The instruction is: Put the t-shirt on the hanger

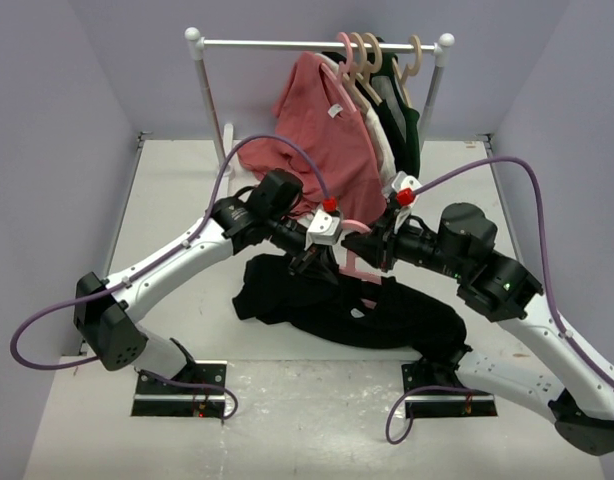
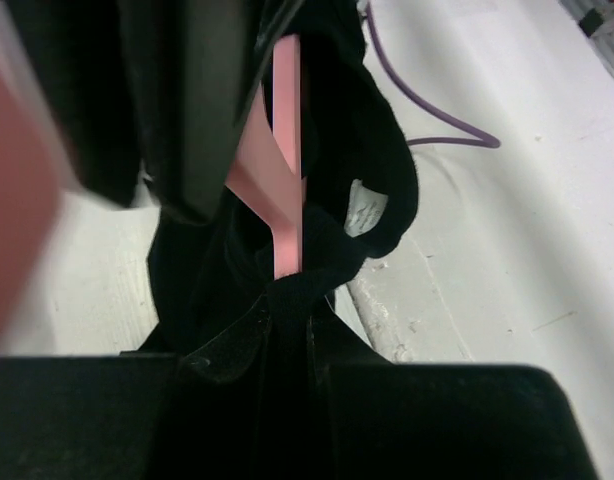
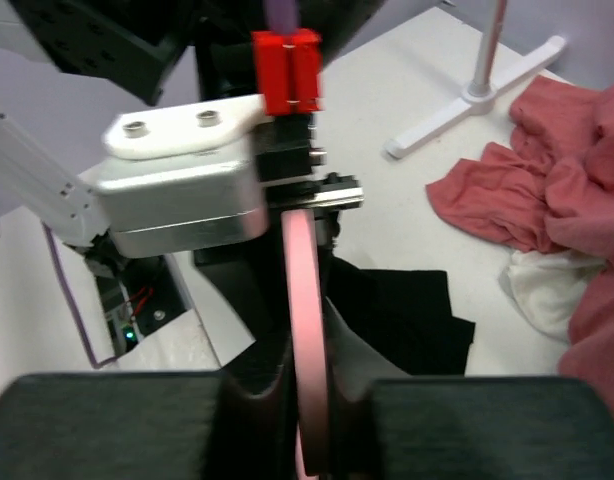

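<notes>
R hand [image 3: 305, 400] clamps pink hanger [image 3: 303, 280]; white label [image 2: 365, 210] on t-shirt [image 2: 387, 130] illegible.

The left arm [image 1: 177, 255] and right arm [image 1: 467, 250] meet mid-bench [image 1: 172, 190] — no gap between their wrists above the t-shirt [image 1: 387, 315] and hanger [image 1: 359, 266]. Behind, the rack [image 1: 317, 44] and salmon-red shirt [image 1: 322, 140] bar passage; open room lies back-left.

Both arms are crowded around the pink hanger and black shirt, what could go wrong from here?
The right gripper pinches the slim pink hanger by its thin edge, so it may twist or slip. Most of the black t-shirt lies bunched on the table, and its weight could drag the cloth off. The left gripper sits very close; the two might knock together.
</notes>
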### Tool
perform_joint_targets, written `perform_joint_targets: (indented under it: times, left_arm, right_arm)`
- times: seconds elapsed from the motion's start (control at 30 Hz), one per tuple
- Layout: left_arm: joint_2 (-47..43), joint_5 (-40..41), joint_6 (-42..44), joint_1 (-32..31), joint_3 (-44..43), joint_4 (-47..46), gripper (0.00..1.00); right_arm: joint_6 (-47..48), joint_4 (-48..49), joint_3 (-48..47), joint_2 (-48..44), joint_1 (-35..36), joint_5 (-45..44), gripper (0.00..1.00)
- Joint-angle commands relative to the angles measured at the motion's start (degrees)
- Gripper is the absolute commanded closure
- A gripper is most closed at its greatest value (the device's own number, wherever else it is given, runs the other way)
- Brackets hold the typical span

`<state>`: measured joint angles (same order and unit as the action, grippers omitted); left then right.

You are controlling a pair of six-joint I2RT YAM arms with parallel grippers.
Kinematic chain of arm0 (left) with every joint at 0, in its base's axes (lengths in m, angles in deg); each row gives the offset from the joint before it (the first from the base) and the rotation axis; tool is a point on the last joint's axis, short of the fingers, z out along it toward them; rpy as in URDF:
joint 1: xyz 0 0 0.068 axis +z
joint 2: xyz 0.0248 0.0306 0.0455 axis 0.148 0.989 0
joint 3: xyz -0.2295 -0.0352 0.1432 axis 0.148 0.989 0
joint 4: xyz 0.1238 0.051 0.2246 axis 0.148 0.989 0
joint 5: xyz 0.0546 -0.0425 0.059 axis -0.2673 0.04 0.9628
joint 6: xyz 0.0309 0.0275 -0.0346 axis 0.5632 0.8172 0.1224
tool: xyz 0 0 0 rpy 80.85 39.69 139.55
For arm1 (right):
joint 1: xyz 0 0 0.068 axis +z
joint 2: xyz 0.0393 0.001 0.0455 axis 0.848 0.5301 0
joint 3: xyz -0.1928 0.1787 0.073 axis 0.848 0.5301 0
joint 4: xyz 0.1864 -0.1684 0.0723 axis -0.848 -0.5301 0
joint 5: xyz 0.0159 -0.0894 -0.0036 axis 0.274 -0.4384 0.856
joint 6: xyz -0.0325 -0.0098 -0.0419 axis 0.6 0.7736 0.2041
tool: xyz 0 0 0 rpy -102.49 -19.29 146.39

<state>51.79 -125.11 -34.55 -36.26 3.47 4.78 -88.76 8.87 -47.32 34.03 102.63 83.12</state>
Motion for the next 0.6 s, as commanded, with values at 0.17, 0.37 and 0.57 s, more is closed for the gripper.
perform_joint_targets:
  times: [0.17, 0.37, 0.57]
  left_arm:
    - [-8.7, 25.9, -22.3, 3.9, 3.8, -19.6, 0.0]
    - [-22.7, 57.1, -34.3, 6.5, 10.4, -29.1, 0.0]
    - [-35.6, 61.4, -36.9, 6.5, 23.8, -32.1, 0.0]
  right_arm:
    - [0.1, 8.2, 3.4, -10.1, -1.0, -10.2, 1.0]
    - [0.2, 5.7, 2.7, -15.0, -1.9, -18.8, 1.0]
    - [-2.5, 3.3, -2.1, -18.4, -2.0, -22.9, 1.0]
